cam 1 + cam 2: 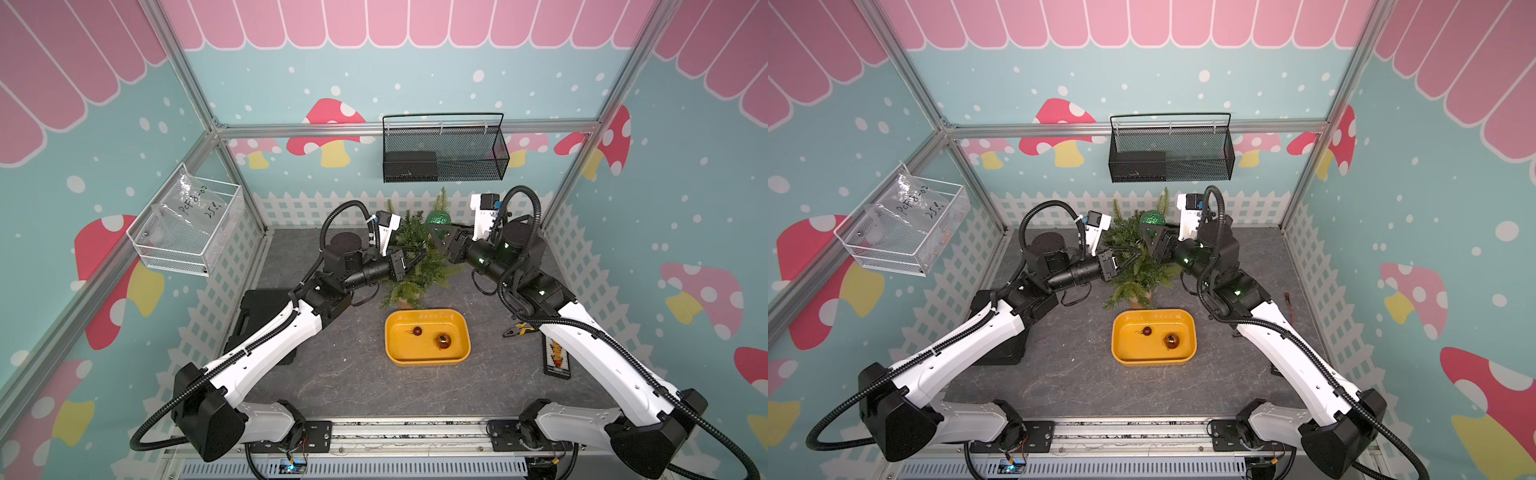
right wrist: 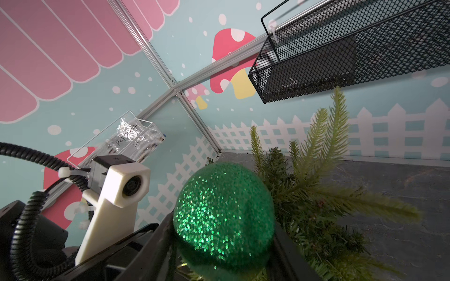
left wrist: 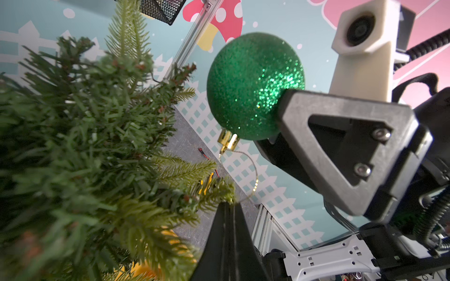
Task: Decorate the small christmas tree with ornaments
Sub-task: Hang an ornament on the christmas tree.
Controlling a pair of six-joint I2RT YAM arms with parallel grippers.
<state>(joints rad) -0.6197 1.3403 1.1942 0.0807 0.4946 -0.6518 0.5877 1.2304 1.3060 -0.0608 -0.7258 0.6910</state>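
The small christmas tree (image 1: 415,262) (image 1: 1136,266) stands at the back centre of the table. My right gripper (image 1: 435,227) (image 2: 224,231) is shut on the large glittery green ornament (image 1: 437,219) (image 3: 253,85), held beside the upper branches with its gold cap (image 3: 229,142) pointing down. A gold thread loop (image 3: 255,180) runs from the cap to the tips of my left gripper (image 1: 426,252) (image 3: 229,206), which is shut on the loop against a branch tip. A copper-orange ornament (image 1: 442,341) and a tiny dark red ornament (image 1: 417,331) lie in the yellow tray (image 1: 428,361).
A black mesh basket (image 1: 444,153) hangs on the back wall above the tree, and a white wire basket (image 1: 187,232) on the left wall. A black case (image 1: 257,311) lies under the left arm. Pliers (image 1: 515,330) and a black strip (image 1: 557,361) lie by the right arm.
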